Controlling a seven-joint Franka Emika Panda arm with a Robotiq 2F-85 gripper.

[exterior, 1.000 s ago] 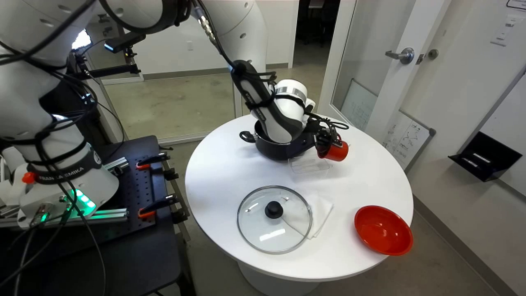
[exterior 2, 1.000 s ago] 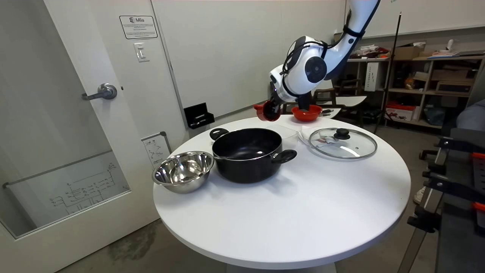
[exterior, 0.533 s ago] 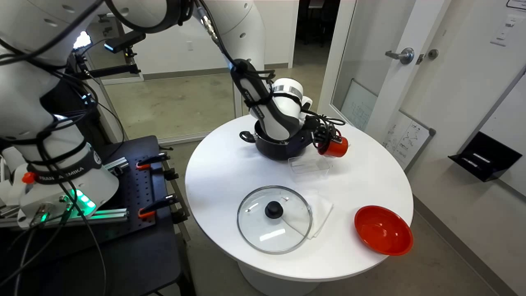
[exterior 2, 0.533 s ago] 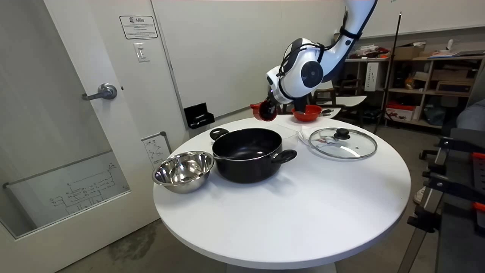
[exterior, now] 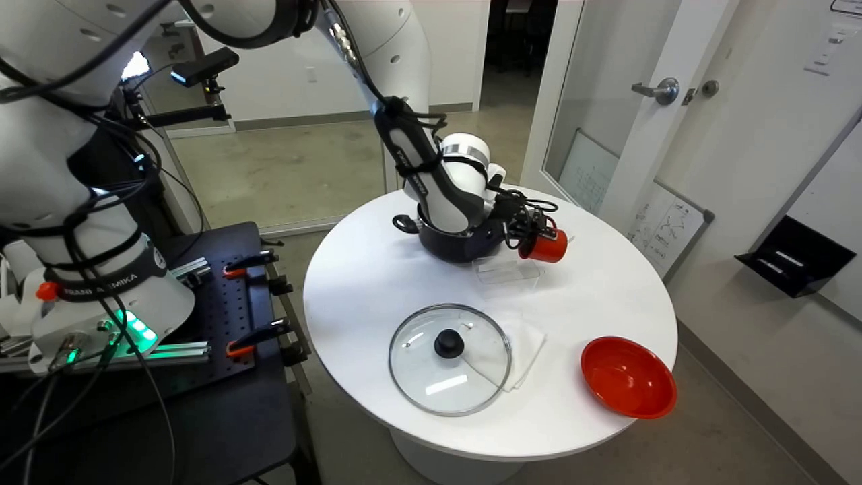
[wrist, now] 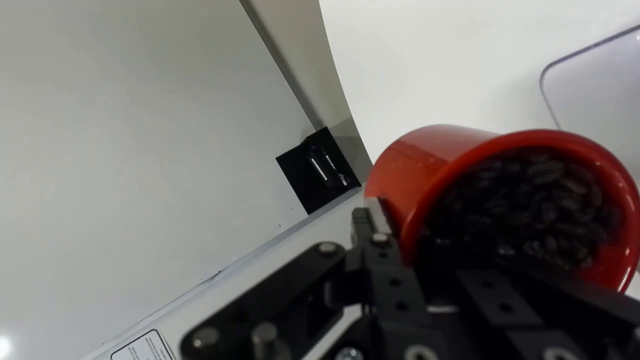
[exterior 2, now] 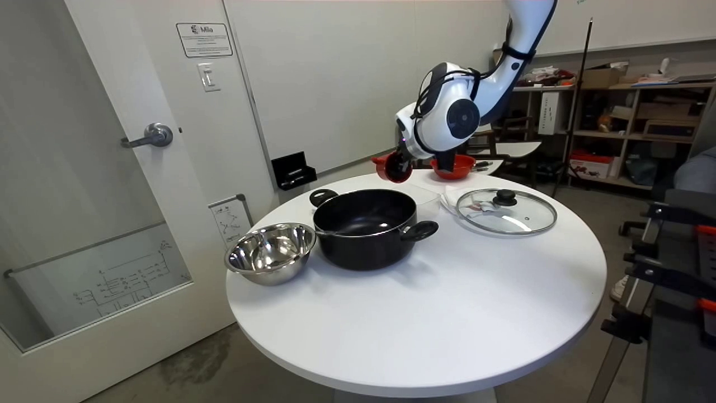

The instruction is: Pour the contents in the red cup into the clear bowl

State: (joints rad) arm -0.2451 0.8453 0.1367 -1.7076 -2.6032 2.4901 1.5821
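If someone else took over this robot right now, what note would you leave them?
Black two-fingered gripper: shut on the wall of the small red cylindrical cup.
Where: the cup hangs tilted above the round white table; the shallow clear rectangular bowl sits on it, nearby.
Done: cup gripped and raised.
Left: tip the cup's dark bean-like pieces into the bowl.

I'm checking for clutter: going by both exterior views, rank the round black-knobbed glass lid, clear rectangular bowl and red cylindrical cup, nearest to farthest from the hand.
1. Red cup: gripped, tilted.
2. Clear bowl: set down between cup and lid.
3. Glass lid: beyond the bowl, farthest away.
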